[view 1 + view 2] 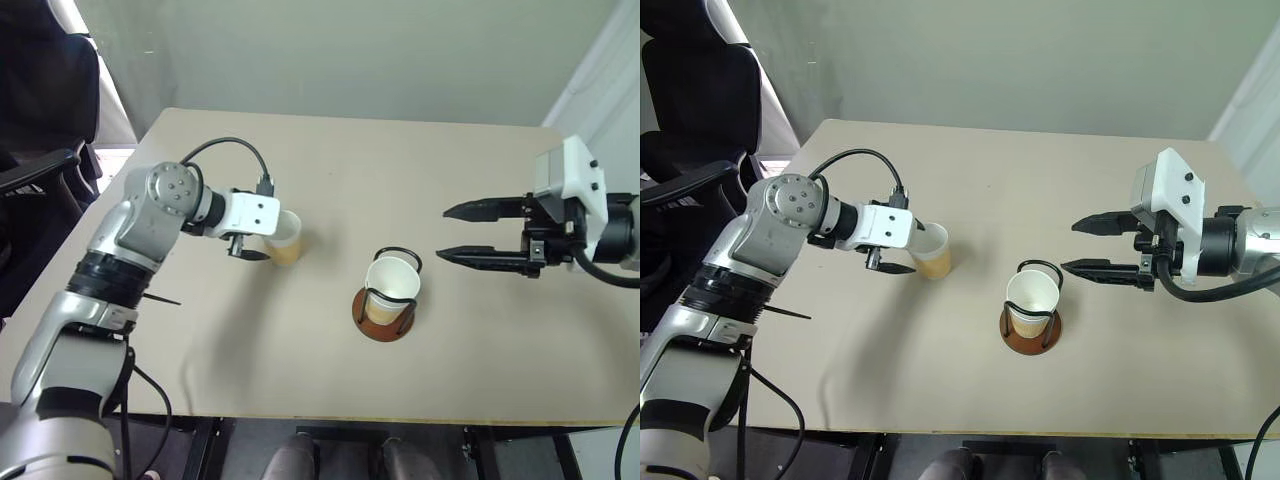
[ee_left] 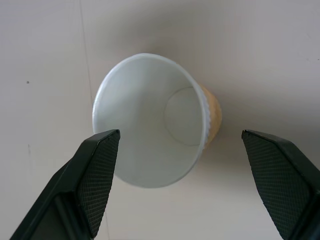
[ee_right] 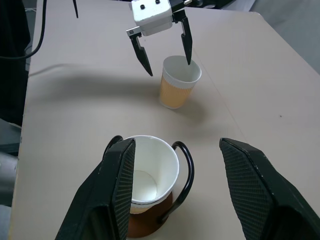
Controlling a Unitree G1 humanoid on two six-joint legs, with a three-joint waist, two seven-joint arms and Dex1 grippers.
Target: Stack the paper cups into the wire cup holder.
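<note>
Looking down its fingers, the left gripper (image 2: 200,187) hangs open astride a loose paper cup (image 2: 152,120) on the table (image 1: 330,160). Head views add the open right gripper (image 1: 452,232) beside the wire cup holder (image 1: 385,312), another cup (image 1: 391,288) inside.

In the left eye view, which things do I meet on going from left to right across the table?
left gripper → loose cup → holder with a cup in it → right gripper
</note>
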